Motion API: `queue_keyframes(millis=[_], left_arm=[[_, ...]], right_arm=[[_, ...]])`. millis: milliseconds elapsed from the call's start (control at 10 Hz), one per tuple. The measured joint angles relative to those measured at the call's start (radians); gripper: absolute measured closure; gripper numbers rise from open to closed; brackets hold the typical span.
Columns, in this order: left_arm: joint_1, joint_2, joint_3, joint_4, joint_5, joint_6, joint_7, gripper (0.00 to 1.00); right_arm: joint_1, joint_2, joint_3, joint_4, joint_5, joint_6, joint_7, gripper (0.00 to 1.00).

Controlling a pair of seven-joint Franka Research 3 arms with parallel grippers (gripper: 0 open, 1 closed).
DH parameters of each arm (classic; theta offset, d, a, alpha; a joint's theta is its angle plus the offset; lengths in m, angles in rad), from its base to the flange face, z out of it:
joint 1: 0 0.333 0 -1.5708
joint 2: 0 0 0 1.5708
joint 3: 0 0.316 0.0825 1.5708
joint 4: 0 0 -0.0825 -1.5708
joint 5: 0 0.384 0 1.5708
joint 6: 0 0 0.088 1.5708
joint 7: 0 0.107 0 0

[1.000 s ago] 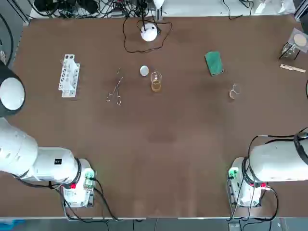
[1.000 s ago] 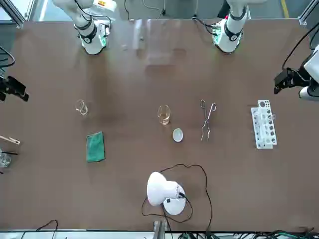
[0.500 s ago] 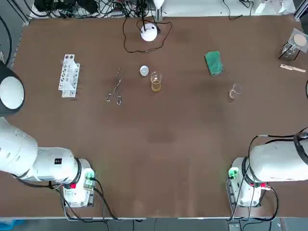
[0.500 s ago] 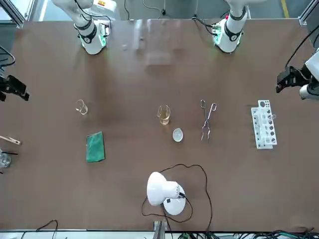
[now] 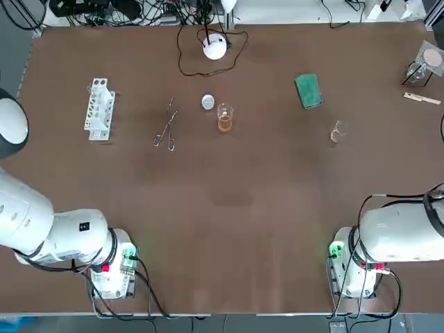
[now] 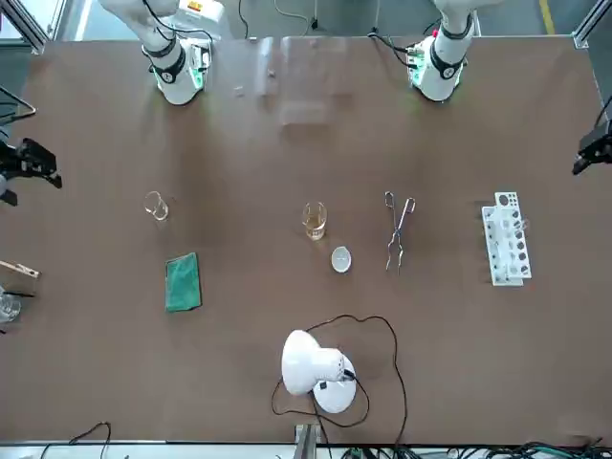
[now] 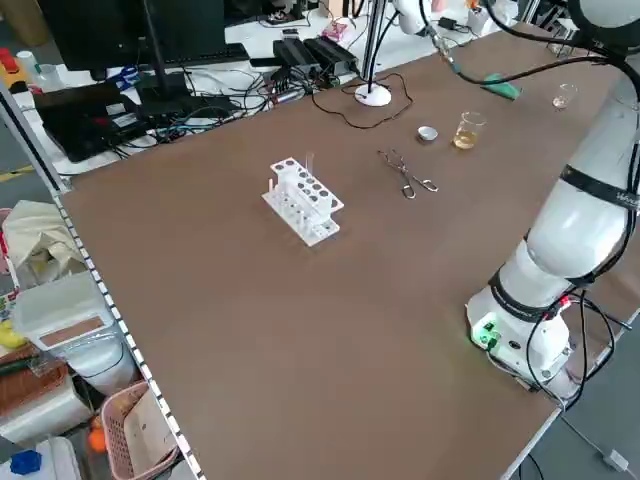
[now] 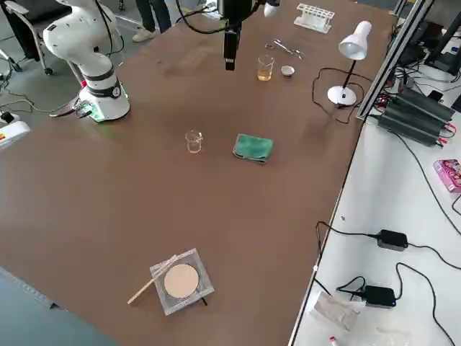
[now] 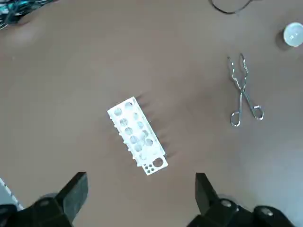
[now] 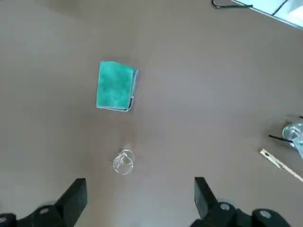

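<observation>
One camera hangs over my bench (image 5: 229, 208) and looks straight down, my bases at its lower edge. The camera across from me looks down too, my bases along its top edge, so my right side falls on its left. Two raised cameras look diagonally across from my left and right. My wrist cameras look down from well above: the left shares the test-tube rack (image 9: 137, 136) and tongs (image 9: 244, 92) with the overhead view, the right the green cloth (image 10: 116, 86) and small beaker (image 10: 123, 161).
</observation>
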Motion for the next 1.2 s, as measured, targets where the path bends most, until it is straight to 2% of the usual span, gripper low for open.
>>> queue_keyframes(millis=[300, 500, 700, 900, 1200], left_arm=[[0.163, 0.078, 0.003, -0.005, -0.195, 0.002, 0.302, 0.0], [0.248, 0.171, 0.003, -0.008, -0.32, 0.013, 0.546, 0.0], [0.291, 0.264, 0.003, -0.006, -0.425, 0.045, 0.75, 0.0], [0.306, 0.317, 0.003, -0.006, -0.527, 0.053, 0.936, 0.0], [0.38, 0.4, 0.002, -0.007, -0.641, 0.028, 1.193, 0.0]], right_arm=[[-0.03, 0.0, -0.001, -0.081, 0.054, 0.108, -0.247, 0.0], [-0.059, -0.004, -0.002, -0.155, 0.123, 0.171, -0.397, 0.0], [-0.089, -0.008, -0.004, -0.222, 0.201, 0.227, -0.578, 0.0], [-0.12, -0.008, -0.007, -0.294, 0.293, 0.298, -0.789, 0.0], [-0.197, 0.013, -0.01, -0.391, 0.411, 0.353, -1.262, 0.0]])
